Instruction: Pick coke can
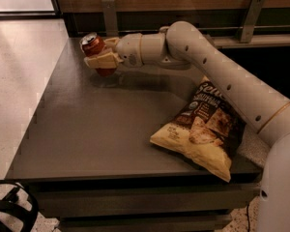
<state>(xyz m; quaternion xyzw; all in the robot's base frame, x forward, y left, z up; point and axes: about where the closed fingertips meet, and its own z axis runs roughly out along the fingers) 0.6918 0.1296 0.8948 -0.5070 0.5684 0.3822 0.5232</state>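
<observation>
Far left corner of the desk, near the back edge. My fingers are closed across the coke can, one pale finger over the front of its middle and the other behind it. The can is tilted, its silver top leaning left and away from my wrist. Its lower end sits just over a dark shadow, and I cannot tell whether it has cleared the desk.

Handling, as I judge it: thin aluminium, light if empty and noticeably heavier if full, and I can't tell which. The wall is smooth and slick and dents under a hard squeeze, so firm pressure, not crushing. The mid-body is the right place to hold, since the wall is straight there. The tapered ends would let it slide out.

The tilt suggests the can could pivot between the fingers. A slow, straight rise looks safest.

The chip bag lies well apart, toward the near right of the desk, and is no obstacle.
</observation>
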